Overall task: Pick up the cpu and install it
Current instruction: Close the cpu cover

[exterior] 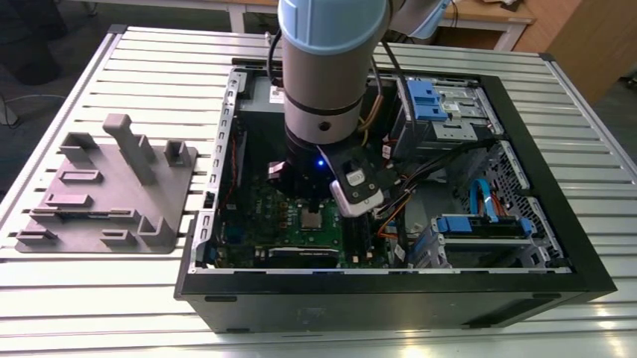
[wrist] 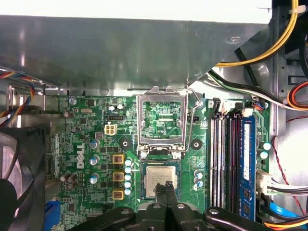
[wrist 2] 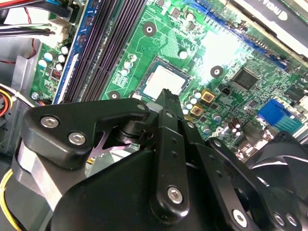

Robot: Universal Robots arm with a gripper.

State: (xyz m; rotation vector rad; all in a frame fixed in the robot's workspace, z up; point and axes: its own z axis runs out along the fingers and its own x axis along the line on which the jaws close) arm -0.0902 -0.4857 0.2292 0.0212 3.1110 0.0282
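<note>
First wrist view: cpu (wrist: 161, 177) lies flat in its socket midway across the green circuit board (wrist: 98, 144), hinged socket frame (wrist: 141, 120) raised open beside it, memory slots (wrist: 231, 163) toward one board edge; gripper (wrist: 166, 185) fingers pressed together, gripping nothing, tips over one cpu edge.

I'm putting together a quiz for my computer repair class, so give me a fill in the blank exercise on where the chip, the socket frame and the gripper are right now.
The chip lies in its socket on the ___ circuit board.
The hinged socket frame next to it stands ___.
The gripper is at the chip's edge with its fingers ___.
In the exterior view, the grey tray sits on that view's ___ of the computer case.
Missing words: green; open; shut; left.
</note>
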